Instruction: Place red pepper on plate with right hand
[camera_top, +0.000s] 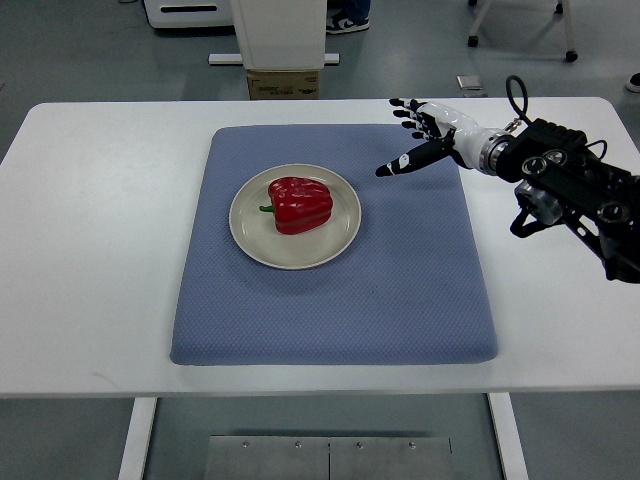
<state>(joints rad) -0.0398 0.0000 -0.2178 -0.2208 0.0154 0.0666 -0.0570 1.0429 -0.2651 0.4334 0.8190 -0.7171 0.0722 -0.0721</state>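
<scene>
White surface carrying blue mat. Cream plate sitting mid-mat, red pepper resting on its side in its centre, green stem pointing left. Right hand hovering near mat's far right corner, well apart from plate, fingers spread, holding nothing. Judging placement done; lifting clear, avoiding plate rim.

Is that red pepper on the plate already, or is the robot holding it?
On the plate. The red pepper rests inside the plate, while the right hand is off to the side, fingers spread and empty.
</scene>
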